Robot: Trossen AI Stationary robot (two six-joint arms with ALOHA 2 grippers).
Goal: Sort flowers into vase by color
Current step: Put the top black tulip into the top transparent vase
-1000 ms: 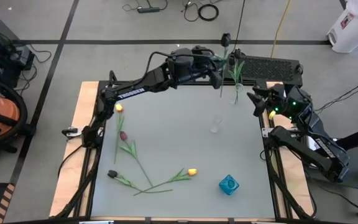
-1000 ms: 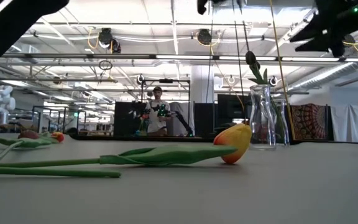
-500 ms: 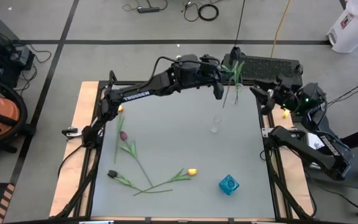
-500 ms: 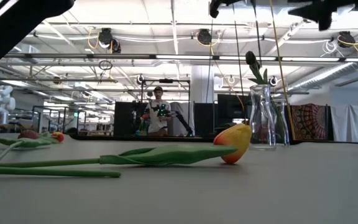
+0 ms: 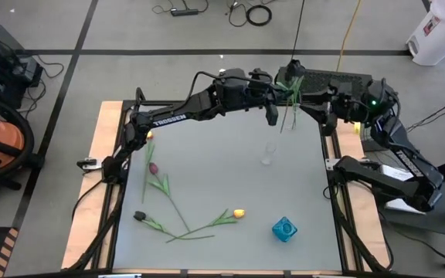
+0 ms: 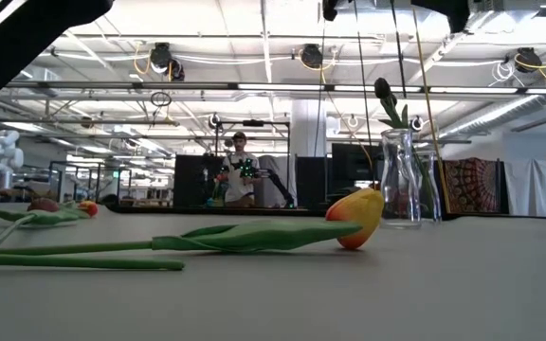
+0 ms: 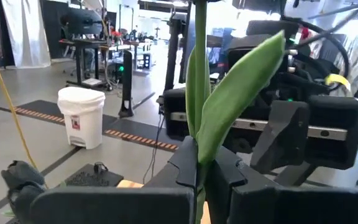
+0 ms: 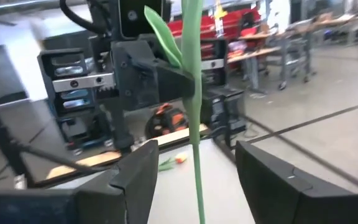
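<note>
left gripper (image 5: 273,99) pinching dark tulip (image 5: 290,86) stem, above and behind glass vase (image 5: 269,154) | right gripper (image 8: 194,171) spread around same stem | risk: handover misgrip drops flower beside vase; other tulips (image 5: 161,185) lie well left of vase

Black jointed arms (image 5: 178,110), white TROSSEN lettering.

One camera looks straight down on the worktop (image 5: 230,177); another sits level at its surface; both wrist cameras closely share one upright stem (image 8: 194,124)
</note>
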